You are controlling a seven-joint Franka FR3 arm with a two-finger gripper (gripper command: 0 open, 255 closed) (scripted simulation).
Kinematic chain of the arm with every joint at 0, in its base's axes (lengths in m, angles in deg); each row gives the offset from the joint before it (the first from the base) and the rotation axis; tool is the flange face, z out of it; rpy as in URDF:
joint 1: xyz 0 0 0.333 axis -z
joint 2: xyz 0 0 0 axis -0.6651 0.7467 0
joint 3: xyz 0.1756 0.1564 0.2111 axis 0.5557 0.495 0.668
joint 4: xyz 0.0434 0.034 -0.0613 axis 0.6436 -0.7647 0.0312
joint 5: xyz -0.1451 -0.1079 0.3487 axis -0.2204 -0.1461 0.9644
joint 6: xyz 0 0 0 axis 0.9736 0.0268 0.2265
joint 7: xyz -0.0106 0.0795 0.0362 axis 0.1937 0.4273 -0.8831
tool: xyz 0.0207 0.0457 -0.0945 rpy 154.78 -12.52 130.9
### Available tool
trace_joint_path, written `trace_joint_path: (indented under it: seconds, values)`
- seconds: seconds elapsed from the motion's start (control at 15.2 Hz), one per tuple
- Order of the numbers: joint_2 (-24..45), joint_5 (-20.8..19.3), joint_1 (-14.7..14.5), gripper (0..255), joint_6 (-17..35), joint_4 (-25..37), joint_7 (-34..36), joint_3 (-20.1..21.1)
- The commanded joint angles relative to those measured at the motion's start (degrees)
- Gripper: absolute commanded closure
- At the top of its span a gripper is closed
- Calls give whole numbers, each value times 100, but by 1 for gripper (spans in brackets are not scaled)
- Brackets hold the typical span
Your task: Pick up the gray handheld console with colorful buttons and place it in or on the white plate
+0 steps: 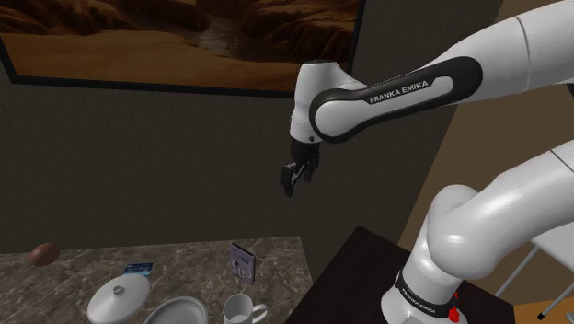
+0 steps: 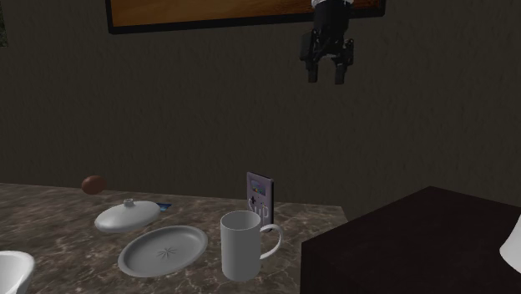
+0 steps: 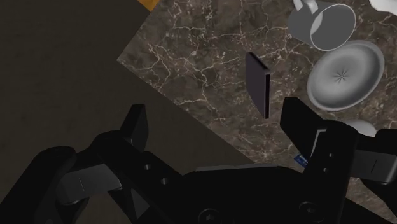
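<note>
The handheld console [image 2: 260, 197] is a small grey-purple slab standing upright on edge on the marbled counter [image 2: 50, 209], just behind a white mug [image 2: 242, 245]. It also shows in the shoulder view [image 1: 242, 262] and edge-on in the wrist view [image 3: 257, 83]. The white plate [image 2: 163, 249] lies flat beside the mug, toward the second exterior view's left of the console; the plate [image 1: 175, 311] [image 3: 347, 74] holds nothing. My gripper [image 1: 299, 175] [image 2: 327, 73] [image 3: 216, 124] hangs high above the counter in front of the dark wall, open, with nothing between its fingers.
A white domed lid [image 2: 127, 215] and a blue card [image 1: 138, 269] lie behind the plate. A brown ball [image 2: 93, 184] rests near the wall. A white bowl's rim [image 2: 12, 271] shows at the front. The dark stand [image 2: 401, 242] borders the counter. A framed picture [image 1: 184, 37] hangs above.
</note>
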Motion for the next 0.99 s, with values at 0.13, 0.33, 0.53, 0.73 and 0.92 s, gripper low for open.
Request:
trace_joint_path:
  seconds: [0.13,0.33,0.53,0.73,0.92]
  values:
    - [644,102,-105,0,890,-230,250,237]
    - [1221,126,-159,0,1536,-297,451,417]
    - [1870,76,-186,0,2172,-282,690,601]
    - [2577,-98,-187,0,2777,-186,1003,775]
    - [3324,-457,-195,0,3326,-9,1433,893]
